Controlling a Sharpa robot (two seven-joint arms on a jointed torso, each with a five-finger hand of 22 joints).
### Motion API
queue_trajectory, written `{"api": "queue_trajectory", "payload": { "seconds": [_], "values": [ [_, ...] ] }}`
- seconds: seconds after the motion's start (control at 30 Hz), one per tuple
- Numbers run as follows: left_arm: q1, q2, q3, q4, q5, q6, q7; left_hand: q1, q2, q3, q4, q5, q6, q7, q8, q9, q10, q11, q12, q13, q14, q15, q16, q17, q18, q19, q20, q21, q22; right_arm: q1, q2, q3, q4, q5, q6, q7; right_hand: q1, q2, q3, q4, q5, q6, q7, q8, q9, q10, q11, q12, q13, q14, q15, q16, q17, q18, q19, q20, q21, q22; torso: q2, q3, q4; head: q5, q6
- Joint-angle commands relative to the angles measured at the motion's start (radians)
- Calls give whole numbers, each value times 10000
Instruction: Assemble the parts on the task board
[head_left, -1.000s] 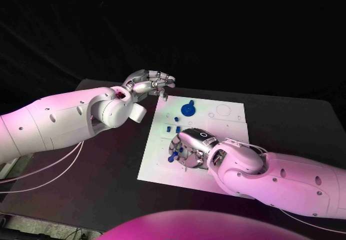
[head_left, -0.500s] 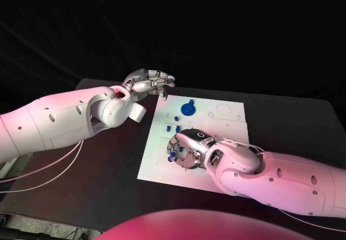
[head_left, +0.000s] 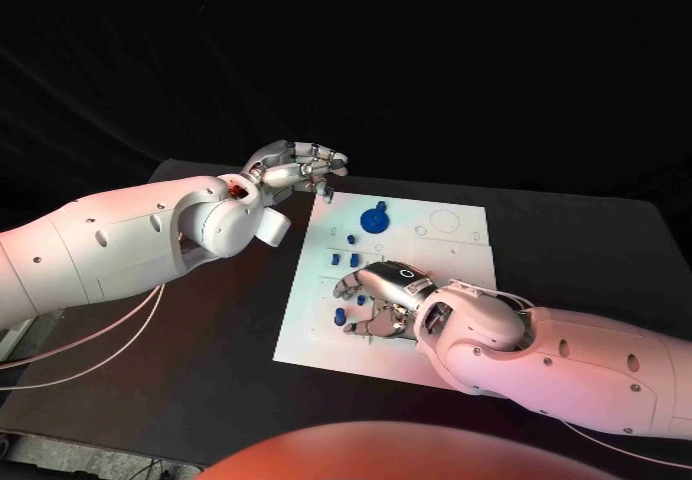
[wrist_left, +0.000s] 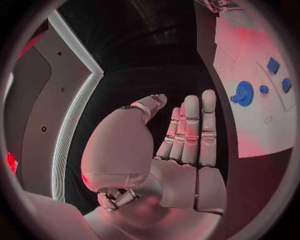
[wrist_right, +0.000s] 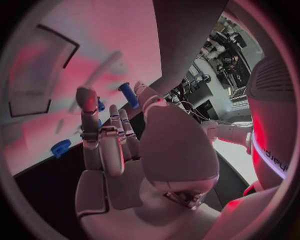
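The white task board (head_left: 433, 250) lies in the middle of the black table. My right hand (head_left: 381, 300) is bent over its near left part. Its thumb and a finger are parted above a small blue peg (wrist_right: 128, 95), holding nothing. Another blue part (head_left: 342, 318) lies on the board just below that hand. A round blue part (head_left: 376, 217) sits on the board's far half, with two small blue blocks (head_left: 345, 258) nearer. My left hand (head_left: 297, 165) is raised beyond the board's far left corner, its straight fingers (wrist_left: 190, 127) holding nothing.
From the left wrist the board (wrist_left: 250, 125) lies off to one side with the round blue part (wrist_left: 242, 93) and small blue blocks (wrist_left: 273, 65). Bare black table (head_left: 216, 330) lies left of the board and to its right (head_left: 577, 250).
My right hand has shifted slightly over the board's near left part, and its fingers have opened a little. The left hand has stayed put.
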Motion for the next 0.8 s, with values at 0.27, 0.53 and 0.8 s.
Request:
{"api": "queue_trajectory", "payload": {
  "seconds": [0.27, 0.53, 0.8],
  "values": [
    [5, 14, 4, -11, -13, 129, 85, -59, 27, -66, 17, 35, -70, 64, 57, 4, -108, 1, 59, -18, -67, 12, 67, -19, 106, 78, 11, -60, -15, 390, -1260, 82, 778, 1330, -1903, 635, 902, 188, -21, 1093, 108, 624, 253, 432, -144, 704, -149, 977, -37, 489, -42, -202, 375, 49, 355, -79, 23, -111, -22, -2, -4, -340, 145],
    [5, -34, -20, 6, -7, 130, 60, -60, 28, -68, 19, 35, -74, 65, 60, 5, -114, 3, 61, -18, -69, 14, 68, -20, 106, 79, 12, -63, -16, 1071, -3353, 97, 1254, 4294, -1454, -29, -450, 82, 19, 1108, -76, 1289, -282, 934, 31, 3601, -846, 2743, 1039, 766, -570, 259, 1286, -213, 956, -503, 1873, 994, -67, -52, -75, -985, 216],
    [2, -62, -51, 131, -6, 59, 177, -59, 31, -74, 22, 37, -77, 66, 69, 7, -120, 4, 68, -18, -71, 16, 71, -24, 105, 81, 14, -69, -20, 856, -4756, -27, 1642, 4284, -567, -998, -1070, 297, -758, 1135, -337, 914, -546, 1891, 1268, 5712, -1110, 13514, 13188, 1007, -809, 722, 2454, -474, 1295, -774, 3443, 2137, -80, -78, -102, -1508, 220]
  ]
}}
